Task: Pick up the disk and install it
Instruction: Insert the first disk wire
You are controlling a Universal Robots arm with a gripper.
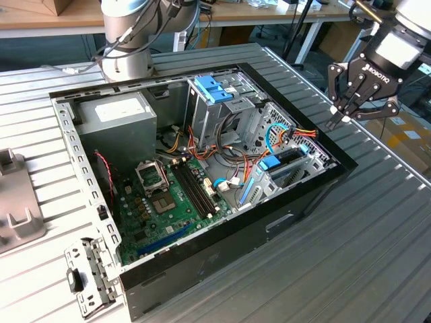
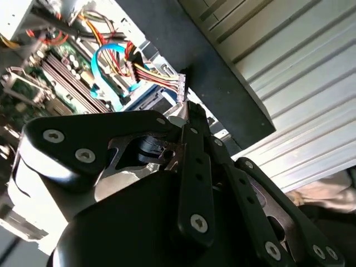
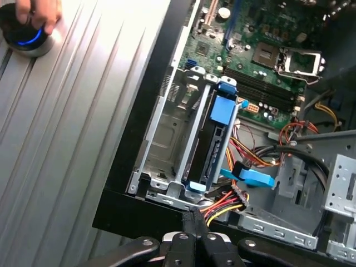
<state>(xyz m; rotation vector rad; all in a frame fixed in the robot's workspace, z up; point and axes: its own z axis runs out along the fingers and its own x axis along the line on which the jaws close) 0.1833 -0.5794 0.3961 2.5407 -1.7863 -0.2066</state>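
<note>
Black gripper (image 1: 345, 116) is hovering just outside the open computer case (image 1: 296, 202), fingers together and holding nothing. Light-blue-framed, the disk (image 3: 214, 144) is sitting upright in its bay.

- the gripper (image 1: 337, 118) carries a short line of white lettering on its black body in the exterior view, a maker's mark
- a white label (image 1: 121, 110) lies on top of the power supply box (image 1: 114, 128); its print is too small to read
- no readable words or numbers on the motherboard (image 1: 165, 202)
</note>
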